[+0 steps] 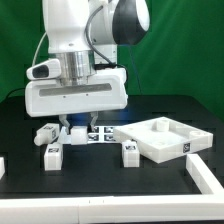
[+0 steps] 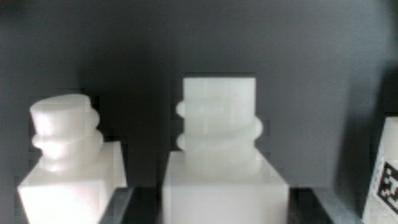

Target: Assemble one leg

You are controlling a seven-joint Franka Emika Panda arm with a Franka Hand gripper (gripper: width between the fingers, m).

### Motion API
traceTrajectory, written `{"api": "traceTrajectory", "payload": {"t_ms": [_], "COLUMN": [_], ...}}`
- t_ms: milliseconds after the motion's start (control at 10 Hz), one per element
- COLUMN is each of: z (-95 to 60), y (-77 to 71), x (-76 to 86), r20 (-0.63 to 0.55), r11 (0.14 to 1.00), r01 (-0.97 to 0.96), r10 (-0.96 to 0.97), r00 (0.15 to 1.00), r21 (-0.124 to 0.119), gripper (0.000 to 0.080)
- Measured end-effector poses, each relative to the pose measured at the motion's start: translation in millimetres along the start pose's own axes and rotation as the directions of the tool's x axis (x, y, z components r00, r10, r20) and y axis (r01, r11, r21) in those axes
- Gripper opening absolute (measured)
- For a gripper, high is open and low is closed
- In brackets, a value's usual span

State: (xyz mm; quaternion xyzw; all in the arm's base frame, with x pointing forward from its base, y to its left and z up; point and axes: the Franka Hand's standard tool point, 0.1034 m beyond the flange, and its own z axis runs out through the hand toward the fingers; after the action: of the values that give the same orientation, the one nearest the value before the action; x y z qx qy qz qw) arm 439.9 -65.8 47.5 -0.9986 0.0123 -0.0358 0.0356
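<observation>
In the exterior view the arm is bent low over the black table [image 1: 150,105], and the gripper [image 1: 78,127] hangs just above the surface left of the middle of the work area. Its two fingers [image 1: 65,124] are partly closed on a white post held between them. Just under and to the right of the fingers lies the marker board [image 1: 100,136], flat on the table. Near the gripper, on its left, a fallen leg [image 1: 44,132] lies on its side. Nearer the camera, a leg [image 1: 52,151] lying end-on shows its black-and-white tag on the top face. A tagged leg [image 1: 130,152] lies to the right of the marker board, just beside the near-left corner of the large white panel [image 1: 165,138], which lies flat on the right of the table. None of these three posts touches the gripper. In the wrist view two white posts fill the picture against the dark table. A central leg [image 2: 221,130] has a squared end and a bulge partway down. A rounded leg [image 2: 68,150] lies beside it, a dark strip between them, so they are apart. I cannot tell which posts of the exterior view these are. Part of a tag [image 2: 386,165] shows at the picture's edge.
</observation>
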Motion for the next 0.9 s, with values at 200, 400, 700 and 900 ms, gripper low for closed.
{"api": "traceTrajectory", "payload": {"t_ms": [200, 400, 700, 900], "z": [0.2, 1.2, 1.9, 5.1], "y": [2.1, 3.9, 4.0, 2.7], "x": [0.6, 1.5, 0.9, -1.8], "r20": [-0.005, -0.015, -0.013, 0.003], "r11": [1.000, 1.000, 1.000, 1.000], "r01": [-0.001, -0.002, -0.006, -0.009], "r10": [0.001, 0.002, 0.005, 0.009], "r00": [1.000, 1.000, 1.000, 1.000], "r21": [-0.004, -0.012, -0.012, -0.005], "gripper": [0.0285, 0.0285, 0.0285, 0.0285]}}
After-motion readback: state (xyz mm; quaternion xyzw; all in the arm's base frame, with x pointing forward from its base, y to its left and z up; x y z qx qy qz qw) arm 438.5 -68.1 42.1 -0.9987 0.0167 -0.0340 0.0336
